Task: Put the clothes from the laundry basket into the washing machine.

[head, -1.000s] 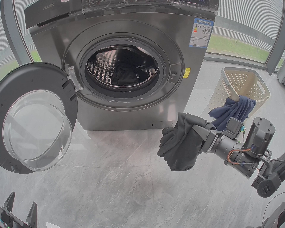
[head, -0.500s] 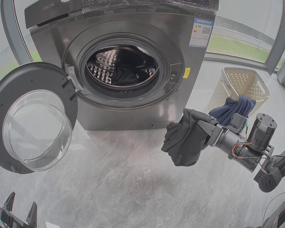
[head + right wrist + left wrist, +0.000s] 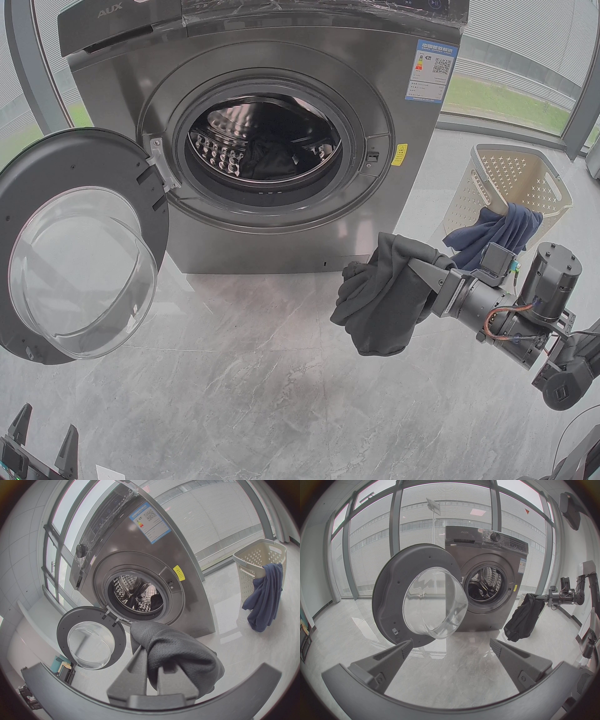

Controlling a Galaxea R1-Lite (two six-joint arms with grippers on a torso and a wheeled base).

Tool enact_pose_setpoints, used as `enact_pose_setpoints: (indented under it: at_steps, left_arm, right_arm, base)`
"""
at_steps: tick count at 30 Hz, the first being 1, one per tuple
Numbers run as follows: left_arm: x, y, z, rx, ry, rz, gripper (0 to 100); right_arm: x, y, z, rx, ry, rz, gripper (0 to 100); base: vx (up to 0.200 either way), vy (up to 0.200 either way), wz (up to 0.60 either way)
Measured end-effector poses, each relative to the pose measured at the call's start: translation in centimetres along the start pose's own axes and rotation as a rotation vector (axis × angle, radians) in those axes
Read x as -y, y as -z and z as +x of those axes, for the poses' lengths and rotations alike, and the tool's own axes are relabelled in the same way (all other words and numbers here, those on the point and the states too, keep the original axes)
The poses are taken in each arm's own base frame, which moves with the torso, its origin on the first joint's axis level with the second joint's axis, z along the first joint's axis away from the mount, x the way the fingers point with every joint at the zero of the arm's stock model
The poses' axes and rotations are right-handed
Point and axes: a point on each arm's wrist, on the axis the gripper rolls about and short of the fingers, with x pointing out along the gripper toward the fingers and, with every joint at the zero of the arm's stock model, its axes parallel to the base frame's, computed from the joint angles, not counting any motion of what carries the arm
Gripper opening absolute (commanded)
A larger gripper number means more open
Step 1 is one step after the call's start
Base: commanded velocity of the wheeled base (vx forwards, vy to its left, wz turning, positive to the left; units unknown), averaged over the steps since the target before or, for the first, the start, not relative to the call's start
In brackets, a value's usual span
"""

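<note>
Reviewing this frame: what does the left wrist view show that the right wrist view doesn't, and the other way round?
Left wrist view, not the right: the left gripper, open, and the dark garment at its full hanging length. Right wrist view, not the left: the blue garment draped over the laundry basket rim. Both: the washing machine with its door swung open, and the right gripper shut on the dark garment.

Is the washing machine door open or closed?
Open: the round grey glass-windowed door hangs swung aside, and the shiny steel drum shows.
</note>
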Motion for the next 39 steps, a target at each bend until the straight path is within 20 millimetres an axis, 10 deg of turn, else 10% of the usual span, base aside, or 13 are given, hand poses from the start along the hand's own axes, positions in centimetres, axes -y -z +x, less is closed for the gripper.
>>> enact_pose_setpoints:
  at_steps: [39]
  left_arm:
    - [0.0,0.0,0.0,0.001,0.0,0.002,100]
  right_arm:
    - [-1.8,0.6,0.2,0.002,-0.027,0.005,0]
  base:
    - [0.0,0.0,0.05]
